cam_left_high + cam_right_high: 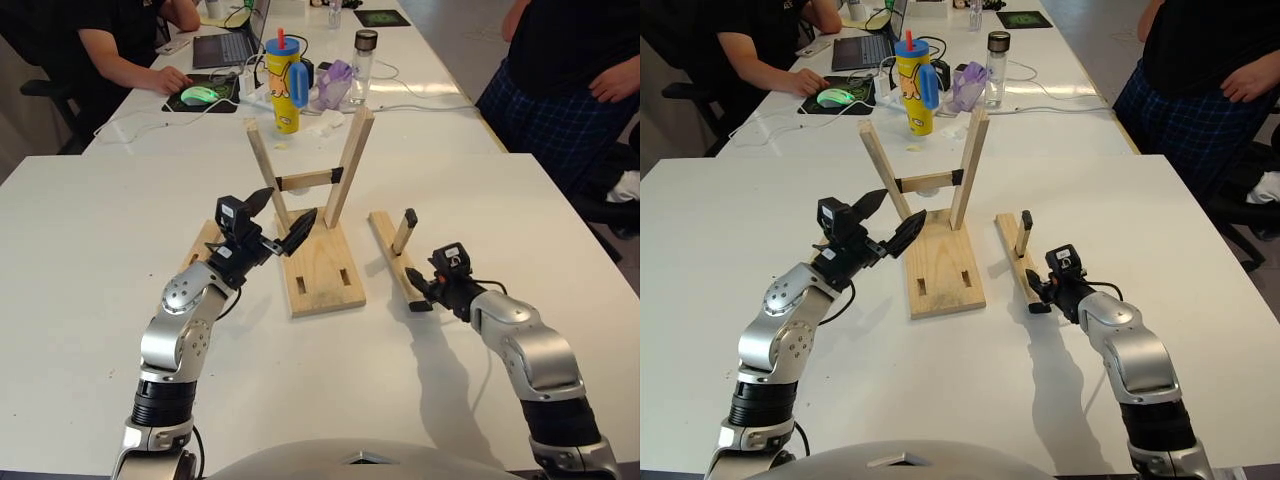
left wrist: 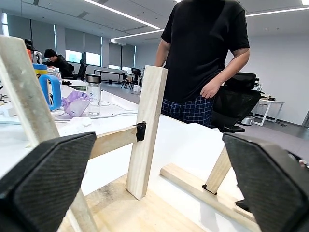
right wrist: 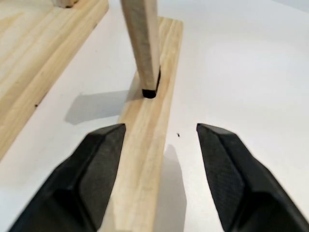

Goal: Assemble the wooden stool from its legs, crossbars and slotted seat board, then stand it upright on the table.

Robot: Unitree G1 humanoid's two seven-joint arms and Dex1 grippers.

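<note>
A: Where does the stool lie, and which way does it run?

B: Half-built, in the middle of the white desk (image 1: 90, 230). The pale seat board (image 1: 322, 262) lies flat, its long axis running from 6 to 12 o'clock. At its 12 o'clock end two upright legs (image 1: 350, 165) rise and splay apart, joined by a crossbar (image 1: 308, 180) with a black bracket at each end. Two slots (image 1: 345, 275) are cut near the 6 o'clock end.

A: And the other parts?

B: A loose leg (image 1: 388, 245) lies flat just beside the board at its 3 o'clock, its long axis about 5 to 11. A short bar (image 1: 404, 232) sticks up from it, tilted, with a black foot.

A: The tools?

B: The left tool (image 1: 280, 216) hovers spread wide at the board's 10 o'clock corner, by the base of the upright leg there. The right tool (image 3: 160, 130) is spread too, its fingers on either side of the loose leg's 5 o'clock end. I cannot tell whether they touch it.
</note>
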